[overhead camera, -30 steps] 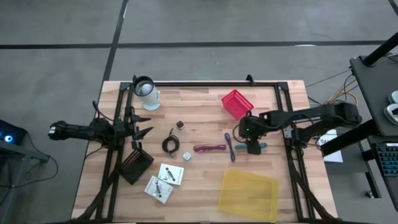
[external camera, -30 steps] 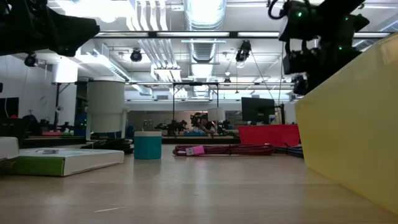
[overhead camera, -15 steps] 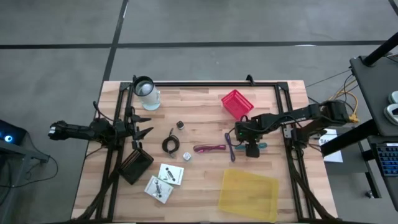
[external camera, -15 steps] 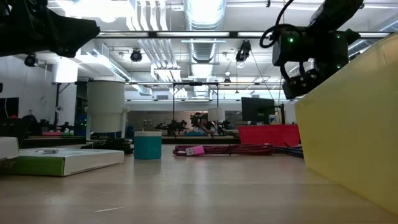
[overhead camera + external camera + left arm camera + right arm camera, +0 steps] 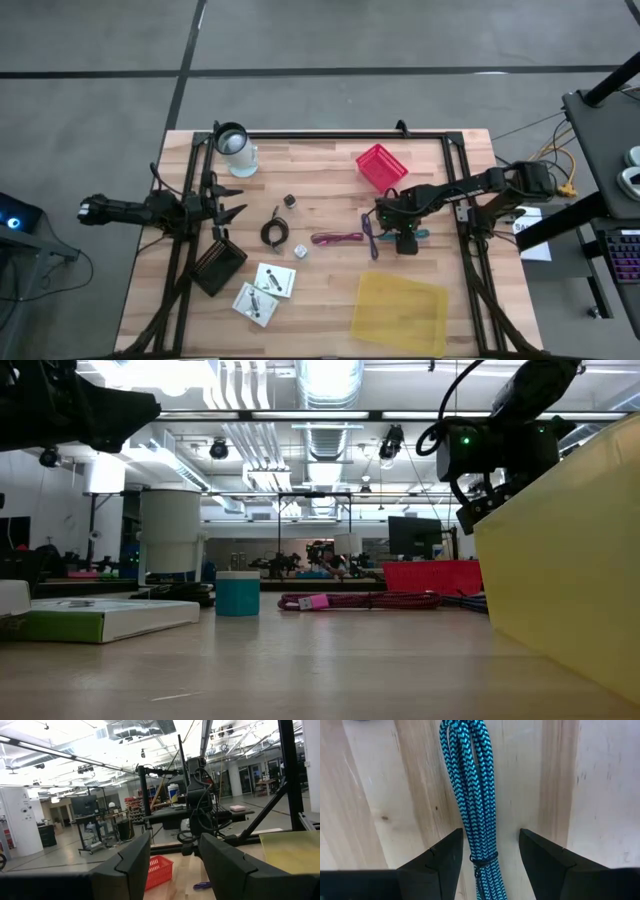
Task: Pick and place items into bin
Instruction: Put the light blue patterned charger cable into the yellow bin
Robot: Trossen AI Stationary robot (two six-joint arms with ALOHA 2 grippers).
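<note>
The items are almost all lying on the wooden table (image 5: 330, 150), so by my judgement the task is only at its beginning. I go from the biggest thing to the smallest.

The yellow bin (image 5: 398, 312) lies at about five o'clock from the table centre, and I see nothing inside it. The red basket (image 5: 381, 166) stands at about one o'clock and also looks empty. The white cup (image 5: 236, 148) with the black rim stands at about ten o'clock.

Two white square boxes (image 5: 264, 291) lie at about seven o'clock, beside a dark flat box (image 5: 219, 264). The black cable coil (image 5: 273, 233) is at nine o'clock from the centre. The maroon cable (image 5: 337, 239) and the purple cable (image 5: 369, 236) lie near the centre. Two tiny pieces, one dark (image 5: 289, 201) and one white (image 5: 299, 251), lie beside the coil.

The right gripper (image 5: 405, 238) hangs over the teal cable (image 5: 470, 795), at about three o'clock. Its fingers (image 5: 434, 867) stand apart, one on each side of the braided bundle, and they do not touch it. It holds nothing yet.

The left gripper (image 5: 228, 200) waits at the nine o'clock edge of the table, with its claw part open and empty.

All the items are left to move.
</note>
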